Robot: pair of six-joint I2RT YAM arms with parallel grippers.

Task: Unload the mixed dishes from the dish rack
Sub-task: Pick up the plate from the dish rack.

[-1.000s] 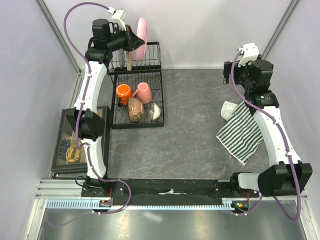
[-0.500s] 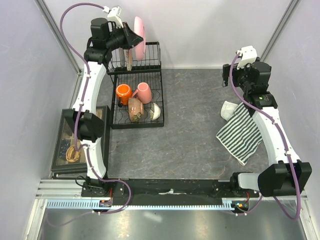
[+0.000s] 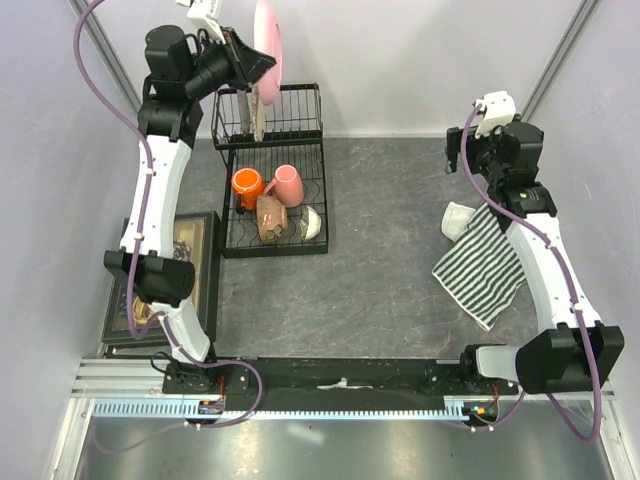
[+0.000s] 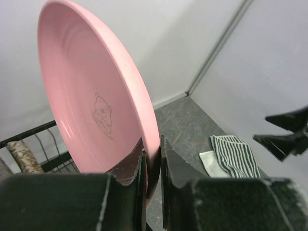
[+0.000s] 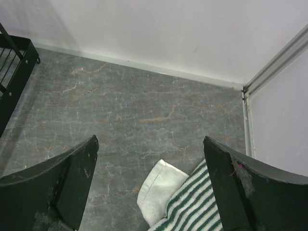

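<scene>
My left gripper (image 3: 252, 62) is shut on the rim of the wide pink dish (image 3: 267, 42) and holds it on edge, high above the black wire dish rack (image 3: 300, 132). In the left wrist view the pink dish (image 4: 91, 106) fills the left, its rim pinched in my left gripper (image 4: 153, 159). On the rack's base sit an orange mug (image 3: 246, 185), a pink mug (image 3: 288, 184), a tan-brown bowl (image 3: 270, 218) and a small white patterned bowl (image 3: 312, 222). My right gripper (image 3: 458, 152) is open and empty, hovering over the floor near the striped cloth (image 5: 192, 204).
The striped cloth (image 3: 481, 263) lies at the right. A black-framed box of trinkets (image 3: 150, 290) stands left of the rack. The rack's corner (image 5: 17, 62) shows in the right wrist view. Walls close in behind and at both sides.
My left gripper has lifted the pink dish up and out of the rack's upright back, moving it higher and slightly left. The right arm has barely moved.
</scene>
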